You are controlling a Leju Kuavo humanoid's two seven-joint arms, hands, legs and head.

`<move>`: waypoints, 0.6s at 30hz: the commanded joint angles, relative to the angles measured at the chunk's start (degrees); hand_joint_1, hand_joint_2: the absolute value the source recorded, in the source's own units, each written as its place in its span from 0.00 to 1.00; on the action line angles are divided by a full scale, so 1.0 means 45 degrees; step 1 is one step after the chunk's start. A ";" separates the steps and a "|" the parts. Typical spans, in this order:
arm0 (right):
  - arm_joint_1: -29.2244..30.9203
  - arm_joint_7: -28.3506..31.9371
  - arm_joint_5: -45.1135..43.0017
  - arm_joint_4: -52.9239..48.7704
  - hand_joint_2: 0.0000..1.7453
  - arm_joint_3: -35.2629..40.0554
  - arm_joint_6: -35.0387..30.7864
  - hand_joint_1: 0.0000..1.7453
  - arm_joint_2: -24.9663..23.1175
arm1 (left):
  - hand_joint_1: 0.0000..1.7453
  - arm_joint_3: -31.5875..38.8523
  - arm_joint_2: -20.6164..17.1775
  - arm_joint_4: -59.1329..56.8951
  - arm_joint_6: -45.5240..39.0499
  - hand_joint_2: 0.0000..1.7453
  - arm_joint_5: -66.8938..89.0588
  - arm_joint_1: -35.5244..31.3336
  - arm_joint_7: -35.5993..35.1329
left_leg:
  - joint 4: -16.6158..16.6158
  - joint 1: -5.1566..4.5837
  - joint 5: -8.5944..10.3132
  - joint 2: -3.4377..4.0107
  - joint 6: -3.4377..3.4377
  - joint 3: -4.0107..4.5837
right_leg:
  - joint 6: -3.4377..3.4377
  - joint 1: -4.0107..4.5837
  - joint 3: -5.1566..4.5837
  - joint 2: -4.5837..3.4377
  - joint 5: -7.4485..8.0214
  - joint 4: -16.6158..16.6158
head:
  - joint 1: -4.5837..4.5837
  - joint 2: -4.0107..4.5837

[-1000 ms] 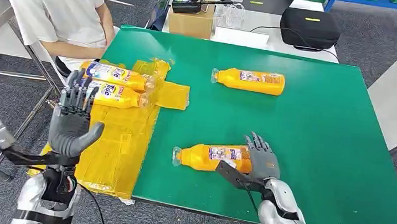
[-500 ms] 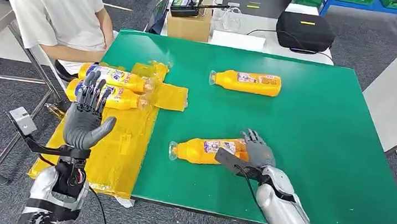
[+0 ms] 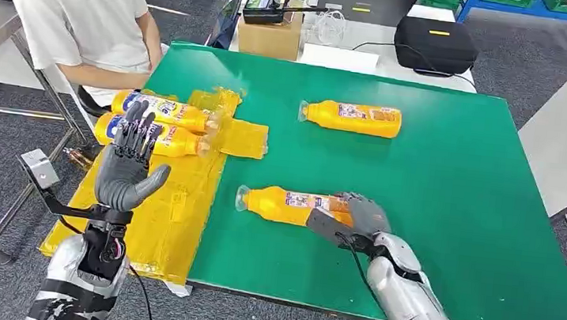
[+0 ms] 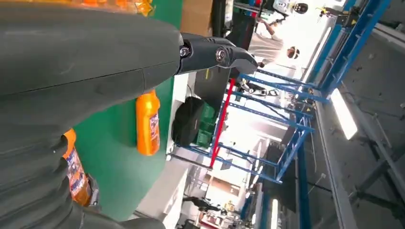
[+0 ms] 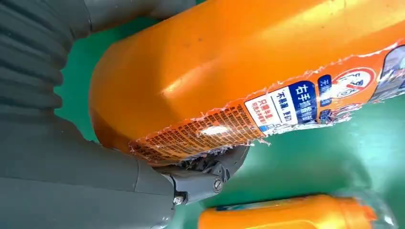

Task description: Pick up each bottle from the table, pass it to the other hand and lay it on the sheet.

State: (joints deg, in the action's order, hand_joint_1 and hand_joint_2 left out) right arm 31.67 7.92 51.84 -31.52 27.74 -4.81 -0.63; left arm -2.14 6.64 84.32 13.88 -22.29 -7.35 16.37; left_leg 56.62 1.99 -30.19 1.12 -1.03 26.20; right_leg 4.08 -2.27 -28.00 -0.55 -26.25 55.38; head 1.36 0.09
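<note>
Your left hand (image 3: 127,169) raised over sheet (image 3: 165,219), fingers (image 3: 137,130) spread, holding nothing. Sheet lies at bench (image 3: 452,186) left edge; two bottles (image 3: 159,122) lie on its far end, side by side. Person (image 3: 81,12) sits beyond them. Near bottle (image 3: 285,205) lies on green bench, cap toward sheet; your right hand (image 3: 358,215) grips its base end, fingers wrapped around it. Far bottle (image 3: 352,117) lies well apart, toward bench back.

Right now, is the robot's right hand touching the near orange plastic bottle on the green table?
Touching: the right wrist view shows the right hand wrapped against the orange bottle's base.
</note>
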 commanded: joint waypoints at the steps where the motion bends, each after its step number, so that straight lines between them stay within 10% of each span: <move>1: -0.1223 0.1211 -0.1434 0.0458 1.00 -0.0456 0.0278 1.00 -0.0012 | 0.00 -0.0538 -0.0481 -0.0731 -0.0579 1.00 0.0591 -0.0282 0.0250 | -0.0046 0.0012 0.0047 -0.0080 0.0037 0.0049 | -0.0066 0.0026 -0.0012 0.0074 0.0033 -0.0063 | 0.0000 0.0000; 5: -0.3000 0.3393 -0.4231 -0.2003 1.00 -0.1915 0.0450 1.00 -0.0084 | 0.00 -0.1368 -0.0487 -0.0103 -0.3514 1.00 0.4268 0.1026 0.1484 | -0.0056 0.0007 0.0045 -0.0075 0.0036 0.0046 | -0.0067 0.0022 -0.0014 0.0068 0.0032 -0.0068 | 0.0000 0.0000; 18: -0.6719 0.4682 -0.8065 -1.0038 1.00 -0.3966 -0.1105 1.00 -0.1165 | 0.00 -0.3417 0.0441 -0.1541 -0.6017 1.00 0.5484 0.2701 0.2726 | -0.0018 -0.0024 0.0000 -0.0130 0.0040 0.0225 | -0.0056 -0.0008 -0.0166 0.0109 -0.0016 -0.0015 | 0.0000 0.0000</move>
State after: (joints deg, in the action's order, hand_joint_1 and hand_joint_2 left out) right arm 8.33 28.39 19.97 -58.04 15.97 -8.68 -2.86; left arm -10.93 8.22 83.34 -12.50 4.11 4.56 28.39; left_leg 56.63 1.92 -30.19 0.70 -1.02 27.31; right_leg 4.10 -2.34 -28.85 -0.21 -26.27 55.38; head 1.35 0.09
